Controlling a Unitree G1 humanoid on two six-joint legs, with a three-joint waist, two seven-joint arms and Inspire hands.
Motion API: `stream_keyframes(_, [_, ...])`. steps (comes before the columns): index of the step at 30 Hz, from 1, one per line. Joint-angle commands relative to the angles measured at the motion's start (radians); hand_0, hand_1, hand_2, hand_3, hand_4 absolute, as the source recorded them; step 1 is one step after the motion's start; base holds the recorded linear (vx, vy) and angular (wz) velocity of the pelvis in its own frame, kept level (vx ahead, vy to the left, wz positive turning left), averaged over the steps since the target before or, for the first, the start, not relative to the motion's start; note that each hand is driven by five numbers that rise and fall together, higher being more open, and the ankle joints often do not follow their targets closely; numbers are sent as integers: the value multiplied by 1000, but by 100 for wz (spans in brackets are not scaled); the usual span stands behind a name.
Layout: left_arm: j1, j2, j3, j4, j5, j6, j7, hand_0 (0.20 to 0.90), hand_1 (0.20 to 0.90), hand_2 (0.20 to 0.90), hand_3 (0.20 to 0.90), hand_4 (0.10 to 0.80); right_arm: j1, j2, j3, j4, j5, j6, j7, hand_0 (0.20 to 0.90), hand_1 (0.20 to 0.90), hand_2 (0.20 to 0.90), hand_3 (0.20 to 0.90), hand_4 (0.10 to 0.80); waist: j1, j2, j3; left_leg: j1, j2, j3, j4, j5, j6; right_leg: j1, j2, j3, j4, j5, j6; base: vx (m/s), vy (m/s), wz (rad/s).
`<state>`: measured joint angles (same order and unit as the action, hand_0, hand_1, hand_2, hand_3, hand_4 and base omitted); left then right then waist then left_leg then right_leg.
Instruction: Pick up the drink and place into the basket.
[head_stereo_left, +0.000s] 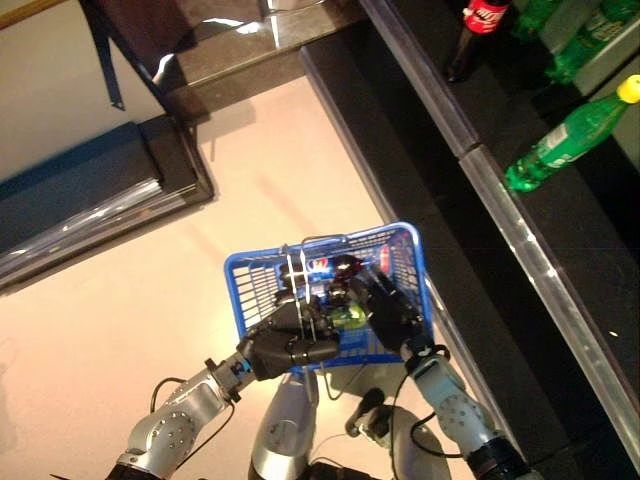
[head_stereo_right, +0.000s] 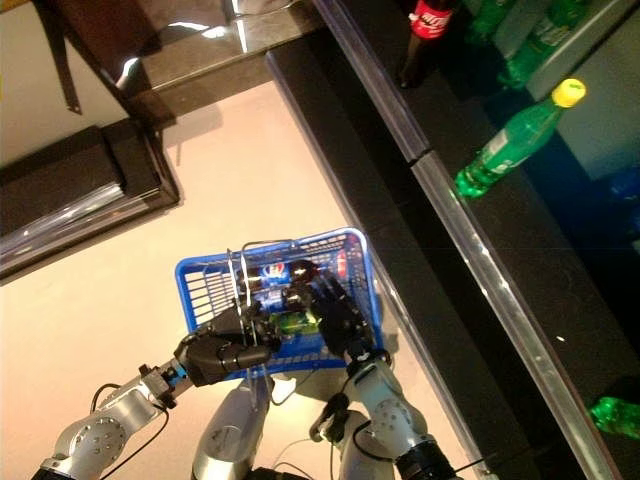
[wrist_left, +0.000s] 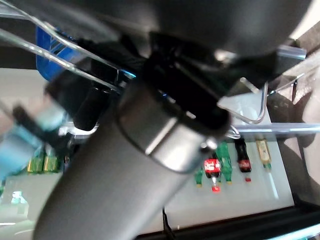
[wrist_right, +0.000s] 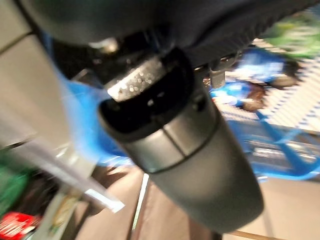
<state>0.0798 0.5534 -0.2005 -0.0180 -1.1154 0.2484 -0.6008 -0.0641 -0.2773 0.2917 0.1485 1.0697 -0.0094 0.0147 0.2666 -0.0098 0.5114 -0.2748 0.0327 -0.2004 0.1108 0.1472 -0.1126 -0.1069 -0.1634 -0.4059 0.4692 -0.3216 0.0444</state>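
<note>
The left hand (head_stereo_left: 285, 348) was curled round the wire handles (head_stereo_left: 298, 272) of the blue basket (head_stereo_left: 405, 240), holding it up. The right hand (head_stereo_left: 385, 305) was down inside the basket w/ a green drink (head_stereo_left: 348, 317) right by its fingers. It had let go of the drink. Other drinks were already in there. So the job looked nearly done, just pull the hand out. More bottles sat on the dark shelf (head_stereo_left: 560, 200) nearby.

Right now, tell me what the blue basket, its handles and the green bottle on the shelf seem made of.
Blue basket: likely moulded plastic, matte lattice walls.
Handles: apparently bare metal wire, thin and shiny.
Green bottle: probably clear-tinted plastic, glossy, with a yellow cap.
</note>
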Motion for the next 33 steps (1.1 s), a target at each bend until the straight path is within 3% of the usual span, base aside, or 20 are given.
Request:
stream_keyframes(1, [34,-101,24,-338,-152,-177,-307,300,300,300,200,100,54,-37,-13,-155,-31,-27,132,900,900,900,900,800,-30,17,-104,64,-25,90,19,-44,112,24,18,22,-130,220,-40,7,-4,-13])
stream_keyframes(7, [83,-101,41,-300,-160,-212,-279,300,300,300,200,100,145,-82,-60,-275,-24,-43,216,900,900,900,900,800,-74,-4,-141,98,-6,126,-8,-44,110,40,33,58,-168,230,-29,18,-3,-19])
stream_keyframes(12, [130,-148,69,-178,-136,-266,-79,300,300,300,200,100,234,-121,-105,-406,-65,-25,397,900,900,900,900,800,-131,-24,-221,143,20,164,-42,-39,100,66,49,109,-221,244,-15,39,13,-32])
stream_keyframes(17, [162,-184,96,-80,-85,-315,68,300,300,300,200,100,277,-115,-133,-404,-102,2,433,900,900,900,900,800,-155,-37,-284,183,34,188,-77,-34,91,94,51,134,-265,257,-6,51,0,-30])
stream_keyframes(24, [224,-286,149,260,78,-423,330,300,300,300,200,100,379,-71,-168,-135,-277,61,407,900,900,900,900,800,-211,-63,-379,252,61,245,-174,-10,68,148,46,193,-385,312,17,0,-8,-37])
stream_keyframes(27, [177,-310,179,510,157,-460,393,300,300,300,200,100,370,-45,-153,67,-365,58,378,900,900,900,900,800,-240,-65,-411,275,67,274,-189,-21,62,162,35,218,-423,331,25,-7,20,-39])
stream_keyframes(31, [137,-326,176,647,191,-448,444,300,300,300,200,100,347,-17,-148,200,-394,70,302,900,900,900,900,800,-257,-62,-428,286,70,294,-194,-31,60,163,26,230,-441,345,32,2,22,-24])
stream_keyframes(33, [66,-359,215,896,212,-456,445,300,300,300,200,100,284,28,-146,470,-528,-8,270,900,900,900,900,800,-272,-56,-446,303,74,323,-197,-48,60,170,9,234,-461,359,43,36,46,-45])
